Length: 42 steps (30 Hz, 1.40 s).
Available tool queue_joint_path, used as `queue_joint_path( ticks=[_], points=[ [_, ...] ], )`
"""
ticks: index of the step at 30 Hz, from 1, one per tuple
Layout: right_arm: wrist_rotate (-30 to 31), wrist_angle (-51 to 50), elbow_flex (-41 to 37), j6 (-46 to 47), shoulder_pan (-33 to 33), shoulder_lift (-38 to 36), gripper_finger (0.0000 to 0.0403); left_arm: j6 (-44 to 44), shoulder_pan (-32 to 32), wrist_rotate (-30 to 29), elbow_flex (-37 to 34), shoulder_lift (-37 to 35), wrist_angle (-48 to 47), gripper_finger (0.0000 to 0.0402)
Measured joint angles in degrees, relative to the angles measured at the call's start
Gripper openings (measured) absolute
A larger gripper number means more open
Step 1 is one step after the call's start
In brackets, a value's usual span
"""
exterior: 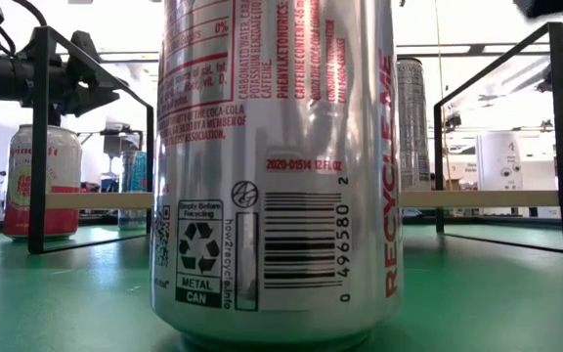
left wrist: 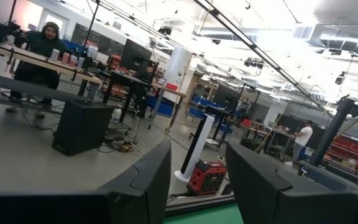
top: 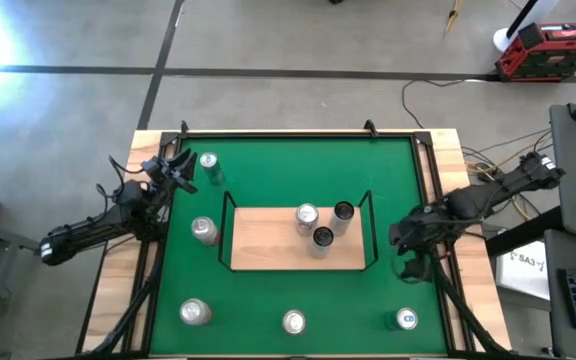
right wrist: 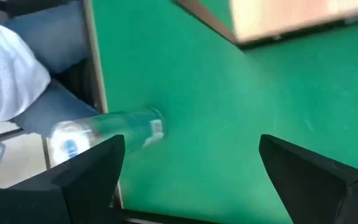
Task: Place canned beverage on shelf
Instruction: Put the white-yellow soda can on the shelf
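Note:
Three cans stand upright on the shelf, a light-wood board with a black wire rail in the middle of the green table. Several more cans stand on the felt around it; one is at the near right corner. My right gripper hovers open above the felt by the table's right edge, slanting down toward that can, with nothing between its fingers. My left gripper waits at the far left, pointing out over the room; its fingers stand a narrow gap apart with nothing between them.
Other cans stand at the far left, left of the shelf, near left and near middle; the last fills the low view. A black frame edges the table. A person sits far off.

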Motion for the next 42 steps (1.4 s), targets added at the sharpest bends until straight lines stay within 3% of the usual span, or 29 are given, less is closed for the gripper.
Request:
queue_joint_path(
  ticks=[7, 17, 22, 27, 35, 39, 42],
  points=[
    [5.41, -0.53, 3.72, 2.5, 3.69, 1.71, 0.0364, -0.01, 0.0, 0.0, -0.01, 0.0, 0.0, 0.0137],
    [6.43, -0.64, 11.75, 3.15, 5.59, 6.17, 0.0364, -0.02, 0.0, 0.0, 0.01, 0.0, -0.01, 0.0137],
    [15.17, -1.4, 14.75, 1.12, 5.73, 7.13, 0.0364, -0.01, 0.0, -0.02, -0.01, 0.0, 0.0, 0.0137],
    [22.08, -0.69, 16.71, 10.04, 6.12, 8.83, 0.0364, 0.01, 0.0, -0.02, -0.01, 0.0, -0.01, 0.0137],
    [38.31, -5.44, 20.65, 24.25, 6.05, 10.89, 0.0364, -0.01, 0.0, -0.02, 0.01, 0.0, -0.01, 0.0137],
    [41.67, -5.99, 21.57, 30.96, 6.05, 10.82, 0.0364, 0.01, 0.0, -0.02, 0.0, 0.0, -0.01, 0.0137],
    [40.94, -6.66, 21.87, 35.35, 5.08, 10.84, 0.0364, 0.0, 0.0, -0.02, 0.0, 0.0, -0.01, 0.0137]
  ],
)
